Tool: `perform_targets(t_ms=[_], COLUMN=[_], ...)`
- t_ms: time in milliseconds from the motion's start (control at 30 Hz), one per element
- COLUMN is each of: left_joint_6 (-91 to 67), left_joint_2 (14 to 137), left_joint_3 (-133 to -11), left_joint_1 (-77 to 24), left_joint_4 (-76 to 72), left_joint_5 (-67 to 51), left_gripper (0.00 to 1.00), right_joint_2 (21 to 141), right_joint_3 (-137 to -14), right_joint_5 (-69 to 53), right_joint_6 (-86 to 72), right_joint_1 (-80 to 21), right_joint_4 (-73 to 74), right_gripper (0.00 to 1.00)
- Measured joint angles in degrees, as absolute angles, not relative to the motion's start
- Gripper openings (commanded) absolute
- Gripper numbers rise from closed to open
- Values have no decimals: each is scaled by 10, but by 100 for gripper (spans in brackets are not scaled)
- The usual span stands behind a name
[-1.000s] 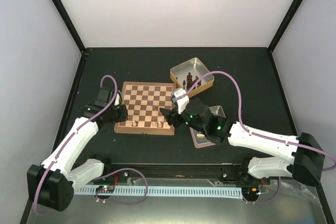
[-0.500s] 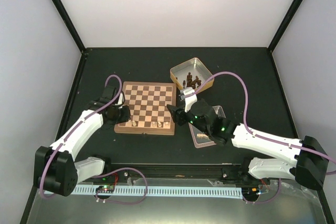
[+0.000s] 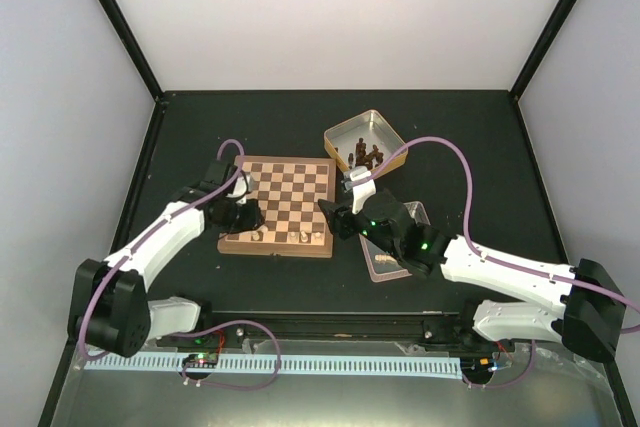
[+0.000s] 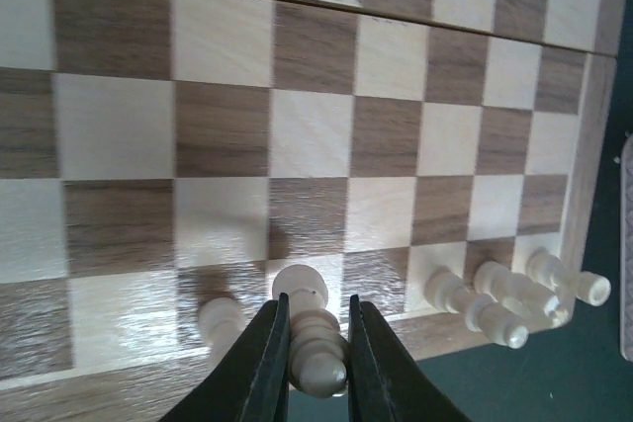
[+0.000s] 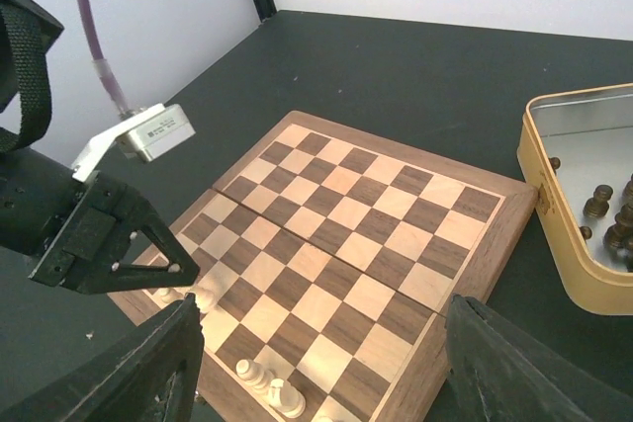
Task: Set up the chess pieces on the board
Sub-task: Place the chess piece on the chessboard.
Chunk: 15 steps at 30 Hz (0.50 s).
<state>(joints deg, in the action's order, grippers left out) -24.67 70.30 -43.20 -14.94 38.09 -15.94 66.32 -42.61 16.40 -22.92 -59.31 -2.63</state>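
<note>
While the left gripper [image 3: 244, 213] is hanging over the near-left corner of the square checked wooden board [image 3: 290, 182], the right gripper [image 3: 328, 218] is hanging by its right edge. On the left wrist view, its fingers [image 4: 265, 363] are clamping a pale cream chess piece [image 4: 315, 338] at the near row. On the right wrist view, the fingers [image 5: 163, 368] are standing apart, empty. Placing is seemingly underway; the next move is calling for lowering the piece upright, then releasing.

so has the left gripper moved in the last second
Yes. The left gripper, holding a chess piece, has moved right, from beside the board's left edge to over its near-left squares.

Pale walls [image 3: 340, 7] are enclosing a black table [image 3: 260, 122], black posts [image 3: 118, 25] rising at 10 and 2 o'clock, even light falling throughout.
</note>
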Motion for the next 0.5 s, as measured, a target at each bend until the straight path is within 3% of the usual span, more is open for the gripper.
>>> perform_targets(t_ms=[500], left_joint_6=[-223], left_joint_2=[763], left_joint_3=[-472], left_joint_1=[-225], left_joint_4=[409], left_joint_5=[-119], left_gripper=[2], right_joint_2=[667], right_joint_3=[-426], right_joint_5=[164], right_joint_6=[-234], right_joint_1=[-591], right_joint_4=[-26], right_gripper=[67])
